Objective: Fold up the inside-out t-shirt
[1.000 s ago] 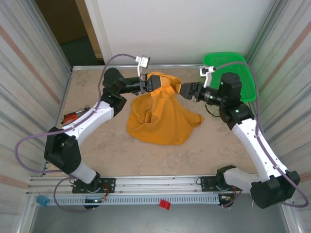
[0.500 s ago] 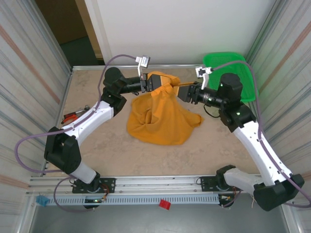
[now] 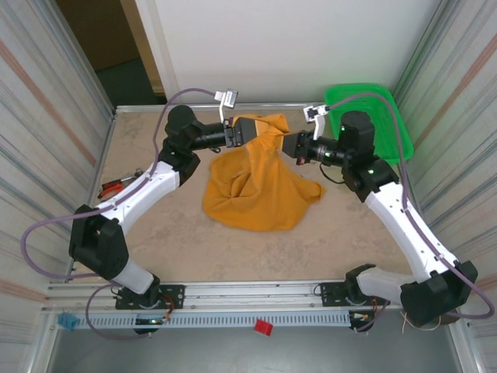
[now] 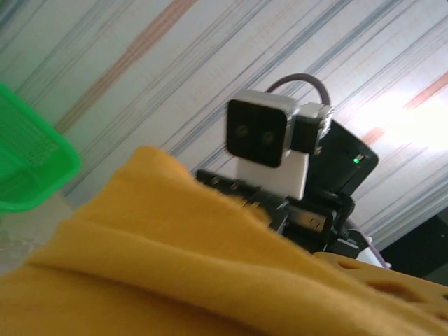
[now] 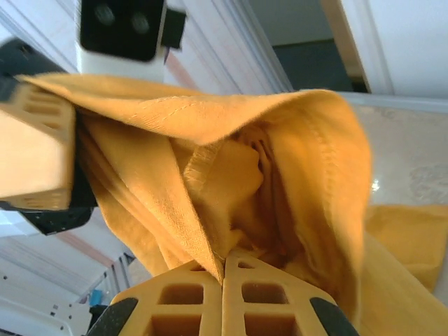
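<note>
Where the two arms meet at the far middle of the desk, the right gripper has its jaws pinched shut on a raised fold of the mustard t-shirt. The rest lies crumpled on the desk below. The left gripper meets that fold from the left, and I cannot tell whether its jaws grip.

No lettering, number, brand mark or sign can be read in any of the views.
</note>
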{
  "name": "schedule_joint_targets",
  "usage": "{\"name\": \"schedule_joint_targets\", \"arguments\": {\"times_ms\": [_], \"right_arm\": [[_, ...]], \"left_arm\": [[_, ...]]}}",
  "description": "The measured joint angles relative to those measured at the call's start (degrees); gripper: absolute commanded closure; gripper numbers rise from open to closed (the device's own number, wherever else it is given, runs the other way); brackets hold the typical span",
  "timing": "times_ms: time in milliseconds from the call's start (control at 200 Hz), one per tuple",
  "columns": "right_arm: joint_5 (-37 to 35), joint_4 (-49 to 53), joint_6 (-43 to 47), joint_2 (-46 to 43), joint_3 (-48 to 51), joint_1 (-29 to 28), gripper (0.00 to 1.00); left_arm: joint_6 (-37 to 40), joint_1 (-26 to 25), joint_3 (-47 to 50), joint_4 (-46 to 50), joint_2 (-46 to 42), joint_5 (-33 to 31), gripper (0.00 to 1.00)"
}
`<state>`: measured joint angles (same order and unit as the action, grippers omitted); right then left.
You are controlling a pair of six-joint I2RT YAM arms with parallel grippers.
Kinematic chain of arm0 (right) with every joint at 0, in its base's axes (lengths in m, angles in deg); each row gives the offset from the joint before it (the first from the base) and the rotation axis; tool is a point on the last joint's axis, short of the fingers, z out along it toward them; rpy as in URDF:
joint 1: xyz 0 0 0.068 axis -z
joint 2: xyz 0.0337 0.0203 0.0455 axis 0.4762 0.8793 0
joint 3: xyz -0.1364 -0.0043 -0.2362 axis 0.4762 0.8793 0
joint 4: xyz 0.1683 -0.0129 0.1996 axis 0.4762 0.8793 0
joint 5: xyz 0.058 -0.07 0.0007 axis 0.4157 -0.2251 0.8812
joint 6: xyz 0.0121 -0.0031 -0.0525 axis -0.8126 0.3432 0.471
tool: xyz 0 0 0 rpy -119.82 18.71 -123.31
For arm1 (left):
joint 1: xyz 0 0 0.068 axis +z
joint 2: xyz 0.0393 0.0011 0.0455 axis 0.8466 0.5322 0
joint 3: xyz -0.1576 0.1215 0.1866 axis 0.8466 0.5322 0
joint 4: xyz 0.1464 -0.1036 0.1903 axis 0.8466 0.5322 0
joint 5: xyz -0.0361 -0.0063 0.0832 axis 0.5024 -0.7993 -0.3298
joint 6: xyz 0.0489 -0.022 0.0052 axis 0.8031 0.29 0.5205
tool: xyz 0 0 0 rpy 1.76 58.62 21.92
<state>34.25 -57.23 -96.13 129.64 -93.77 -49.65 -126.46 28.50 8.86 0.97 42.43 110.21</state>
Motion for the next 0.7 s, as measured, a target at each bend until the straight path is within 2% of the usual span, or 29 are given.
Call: {"name": "schedule_joint_targets", "arguments": {"times_ms": [90,130,296,401,431,481,561,616,701], "right_arm": [[0.85,0.04,-0.15,-1.95,0.0,1.75,1.0],[1.2,0.02,-0.15,-2.67,0.0,2.25,1.0],[1.66,0.31,-0.15,-3.5,0.0,2.95,1.0],[1.7,1.05,-0.15,-3.54,0.0,3.54,1.0],[1.68,1.22,-0.15,-3.54,0.0,3.87,1.0],[1.68,1.42,-0.22,-3.63,0.0,4.5,1.0],[1.62,1.57,-0.59,-3.96,0.0,5.57,1.0],[1.38,1.86,-1.18,-4.37,-0.07,6.34,1.0],[0.63,3.13,-1.73,-5.01,-1.03,7.17,1.0]], "left_arm": [[1.4,0.94,2.25,0.55,-0.66,-0.15,0.33],[1.97,1.27,3.04,0.74,-0.66,-0.15,0.37],[2.82,1.46,4.79,0.59,0.07,0.15,1.0],[3.32,1.44,5.2,0.44,0.44,0.07,1.0],[3.48,1.46,5.38,0.46,0.44,-0.2,0.9],[3.96,1.68,5.57,0.5,0.44,-0.66,0.68],[4.83,2.49,6.67,2.12,-0.24,-3.02,0.5],[7.06,3.61,7.76,6.43,-1.68,-6.56,0.44],[12.31,5.44,8.02,18.01,-4.42,-15.37,0.42]]}}
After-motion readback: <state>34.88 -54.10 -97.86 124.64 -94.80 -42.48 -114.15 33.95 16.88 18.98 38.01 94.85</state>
